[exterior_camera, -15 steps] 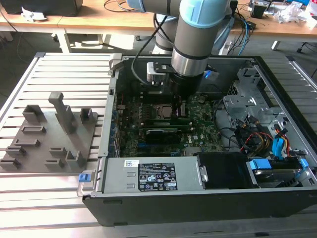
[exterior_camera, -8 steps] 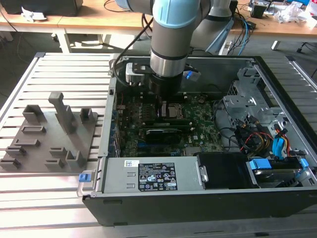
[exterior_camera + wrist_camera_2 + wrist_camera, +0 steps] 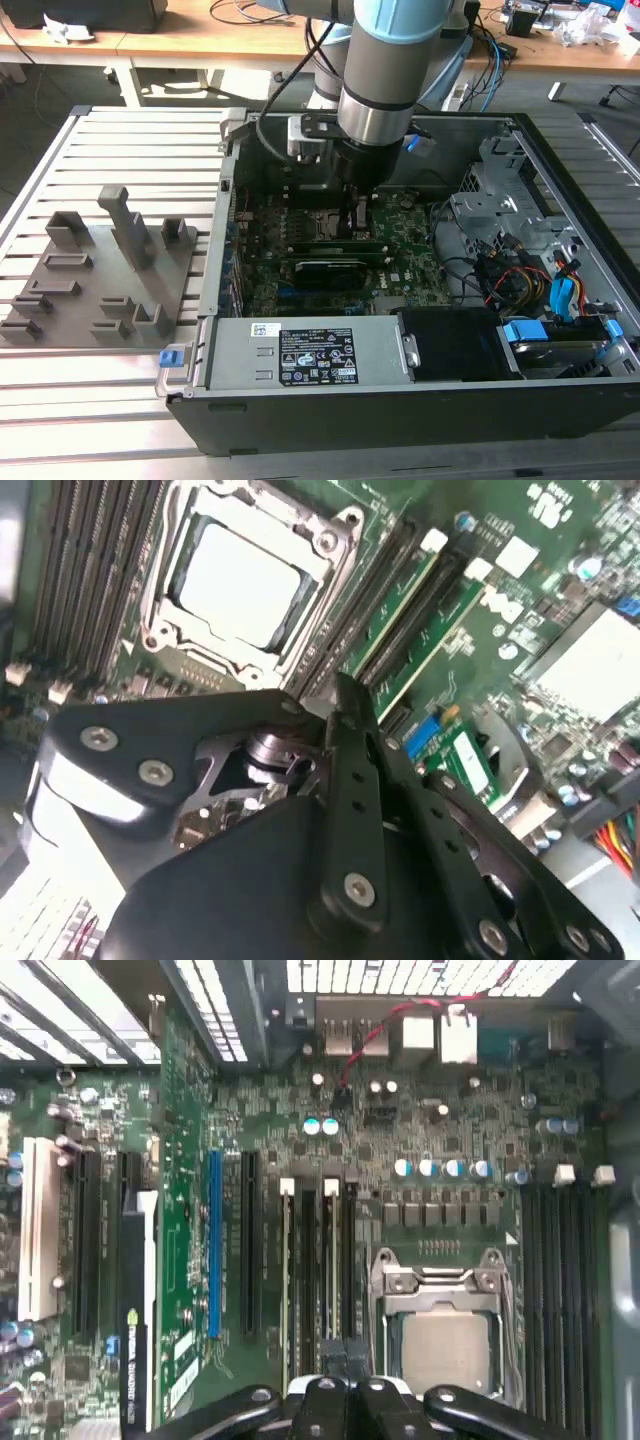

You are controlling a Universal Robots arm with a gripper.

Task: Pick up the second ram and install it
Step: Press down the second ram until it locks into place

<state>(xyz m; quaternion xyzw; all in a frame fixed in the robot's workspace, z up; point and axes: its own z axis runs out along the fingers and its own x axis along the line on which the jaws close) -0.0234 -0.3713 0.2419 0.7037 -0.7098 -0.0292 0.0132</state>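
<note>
My gripper (image 3: 360, 226) reaches down into the open computer case, over the large green motherboard (image 3: 410, 255). Two long green sticks stand side by side in slots beside the square processor socket (image 3: 440, 1345). The second ram (image 3: 330, 1260) is the stick nearer the socket, also seen in the second wrist view (image 3: 400, 605) and the exterior view (image 3: 325, 241). It sits upright in its slot with a white clip at its far end. In the first wrist view my gripper (image 3: 345, 1352) is shut, with its tips at the stick's near end. I cannot tell whether they touch it.
A second green stick (image 3: 288, 1260) fills the neighbouring white-clipped slot. A black rectangular card (image 3: 330, 272) lies just past the sticks. The grey power supply (image 3: 300, 355), the cable bundle (image 3: 520, 285) and the case walls hem in the arm. A grey fixture plate (image 3: 100, 275) sits at the exterior view's left.
</note>
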